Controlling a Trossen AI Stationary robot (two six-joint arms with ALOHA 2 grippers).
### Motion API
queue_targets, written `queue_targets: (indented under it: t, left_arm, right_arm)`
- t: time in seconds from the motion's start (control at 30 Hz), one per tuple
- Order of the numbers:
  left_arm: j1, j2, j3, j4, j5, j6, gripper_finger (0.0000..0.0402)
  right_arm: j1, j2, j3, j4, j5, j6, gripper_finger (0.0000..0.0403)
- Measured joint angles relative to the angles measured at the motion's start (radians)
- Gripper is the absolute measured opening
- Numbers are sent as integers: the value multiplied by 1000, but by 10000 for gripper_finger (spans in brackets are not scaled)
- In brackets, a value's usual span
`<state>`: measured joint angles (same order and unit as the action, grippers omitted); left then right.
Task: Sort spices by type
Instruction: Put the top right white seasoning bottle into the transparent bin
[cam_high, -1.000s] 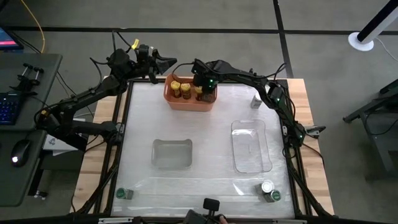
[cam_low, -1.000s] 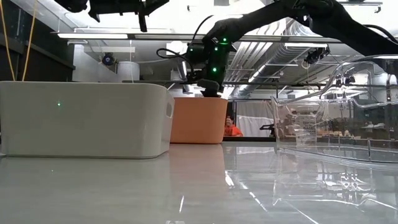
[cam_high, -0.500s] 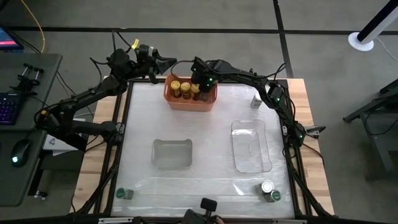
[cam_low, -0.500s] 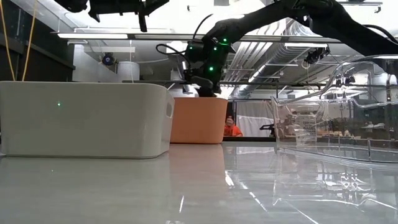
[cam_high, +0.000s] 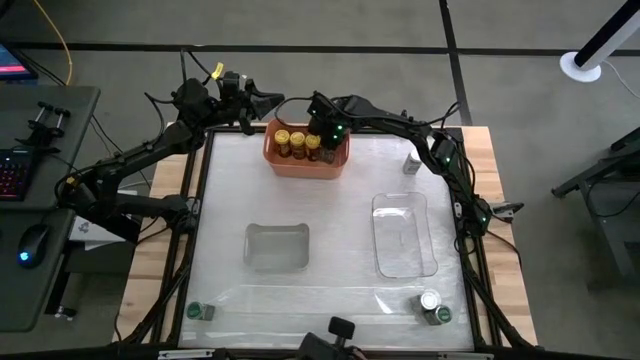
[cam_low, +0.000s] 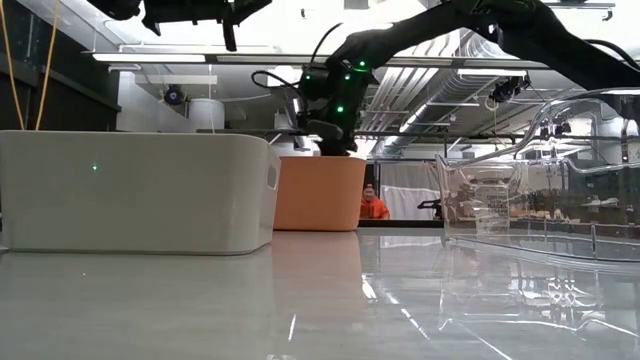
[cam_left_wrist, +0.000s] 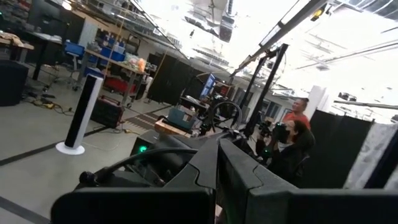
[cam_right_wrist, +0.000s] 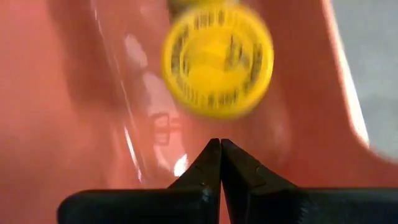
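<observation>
Three spices with yellow lids (cam_high: 297, 140) stand in the orange tub (cam_high: 305, 163) at the table's far edge. My right gripper (cam_high: 325, 137) hangs shut over the tub's right end, pointing steeply down. In the right wrist view its shut tips (cam_right_wrist: 219, 147) stand just short of one yellow lid (cam_right_wrist: 217, 59), and I see no touch. A silver-lidded jar (cam_high: 411, 162) stands at the far right. A silver-lidded jar (cam_high: 430, 300) and a green-lidded one (cam_high: 441, 316) stand near right, another green-lidded one (cam_high: 197, 311) near left. My left gripper (cam_high: 270, 100) waits shut, raised beyond the far-left corner.
Two rectangular tubs stand mid-table, a grey one left of centre (cam_high: 277, 246) and a clear one to the right (cam_high: 404, 235). In the low view the left one (cam_low: 135, 190) hides part of the orange tub (cam_low: 318, 192). People (cam_left_wrist: 297, 134) show in the room beyond.
My right gripper has rolled and tipped a little over the orange tub's right end and edged toward the table's left. The third yellow-lidded jar, partly under the gripper a second ago, now shows beside the other two.
</observation>
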<state>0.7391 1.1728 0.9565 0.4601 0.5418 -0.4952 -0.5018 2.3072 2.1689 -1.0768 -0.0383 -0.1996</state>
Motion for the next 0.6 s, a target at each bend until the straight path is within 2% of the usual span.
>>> queue_targets:
  t: [0.23, 0.37, 0.47, 0.6]
  left_arm:
    - [0, -1, 0, -62, 49, 28, 0]
    - [0, -1, 0, -136, 50, 56, 0]
    - [0, 0, 0, -169, 50, 55, 0]
    - [0, 0, 0, -170, 49, 55, 0]
  right_arm:
    - [-69, -85, 0, -193, -21, 1, 0]
    - [-138, -184, -55, -206, -41, 39, 0]
    - [-192, -320, -209, -156, -39, 88, 0]
    - [-248, -569, -551, -35, 40, 235, 0]
